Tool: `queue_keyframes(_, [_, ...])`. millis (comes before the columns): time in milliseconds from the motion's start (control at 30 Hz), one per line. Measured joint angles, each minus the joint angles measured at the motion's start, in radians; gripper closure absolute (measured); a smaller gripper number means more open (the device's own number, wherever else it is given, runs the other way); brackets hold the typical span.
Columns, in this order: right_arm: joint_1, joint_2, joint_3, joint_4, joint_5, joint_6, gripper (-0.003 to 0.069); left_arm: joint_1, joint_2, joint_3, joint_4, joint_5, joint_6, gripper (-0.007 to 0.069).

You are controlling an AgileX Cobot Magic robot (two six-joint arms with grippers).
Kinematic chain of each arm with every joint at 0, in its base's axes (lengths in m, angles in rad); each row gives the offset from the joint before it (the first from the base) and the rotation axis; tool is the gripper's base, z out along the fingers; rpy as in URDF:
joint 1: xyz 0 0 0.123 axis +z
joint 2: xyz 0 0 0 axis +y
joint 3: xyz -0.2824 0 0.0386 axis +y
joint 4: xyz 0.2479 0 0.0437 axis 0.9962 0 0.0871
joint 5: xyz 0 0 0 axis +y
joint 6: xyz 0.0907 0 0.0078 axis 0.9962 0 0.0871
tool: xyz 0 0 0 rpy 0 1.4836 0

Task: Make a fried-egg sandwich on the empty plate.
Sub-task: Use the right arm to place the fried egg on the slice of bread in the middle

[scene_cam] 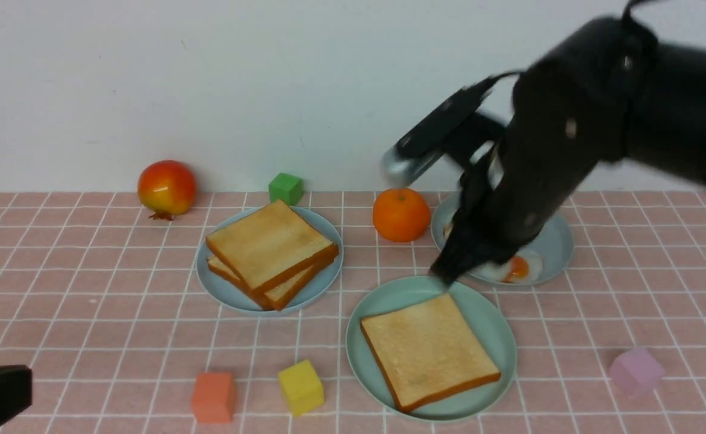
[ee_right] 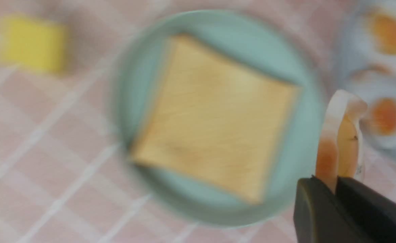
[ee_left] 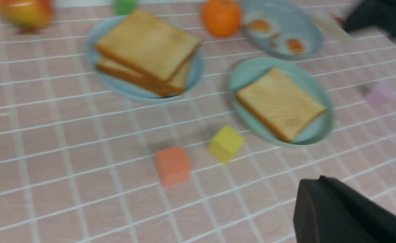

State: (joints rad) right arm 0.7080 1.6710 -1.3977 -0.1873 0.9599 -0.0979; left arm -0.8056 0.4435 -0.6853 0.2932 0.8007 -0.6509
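Pink cloth with a white grid covers the table, and a plain white wall stands behind it. Near and slightly to the right lies the pale mint-green round plate (scene_cam: pixel 491 325). It carries one square toasted bread slice (scene_cam: pixel 428 349), lying flat and turned a little, so the fried-egg sandwich has only its bottom layer.

The right gripper (ee_right: pixel 335 180) hangs over the far edge of this plate. Its fingers are pinched narrow on a thin white fried egg with an orange yolk (ee_right: pixel 340 135). The egg stands on its edge and looks somewhat folded.

The step in hand appears to be laying this egg on the slice. To do it well, the gripper should probably come nearer until the egg is above the middle of the toast. It should then go down low and lean the egg over before the fingers open. A release from high up, or too close to the crust, may let the soft egg slide onto the bare plate.

Far right, the blue-grey round plate (scene_cam: pixel 555 241) holds two more eggs. Left of centre, a second blue-grey plate (scene_cam: pixel 320 289) holds two stacked toast slices (scene_cam: pixel 268 244), from which the top layer may come. The left gripper (scene_cam: pixel 9 392) rests at the near left, its fingers closed on nothing.
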Motion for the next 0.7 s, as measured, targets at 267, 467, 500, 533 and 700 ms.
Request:
queue_keyframes(267, [0.207, 0.038, 0.091, -0.253, -0.010, 0.290, 0.0576, 0.000, 0.000, 0.000, -0.093, -0.004, 0.137, 0.0612])
queue_keyframes(467, [0.225, 0.083, 0.091, -0.307, -0.025, 0.367, 0.0576, 0.000, 0.000, 0.000, -0.278, -0.059, 0.308, 0.0612])
queue_keyframes(500, [0.225, 0.095, 0.091, -0.310, -0.035, 0.369, 0.0576, 0.000, 0.000, 0.000, -0.308, -0.064, 0.334, 0.0612])
queue_keyframes(533, [0.225, 0.112, 0.091, -0.311, -0.048, 0.370, 0.0576, 0.000, 0.000, 0.000, -0.341, -0.067, 0.363, 0.0612])
queue_keyframes(700, [0.225, 0.196, 0.091, -0.363, -0.087, 0.401, 0.0576, 0.000, 0.000, 0.000, -0.415, -0.069, 0.434, 0.0612])
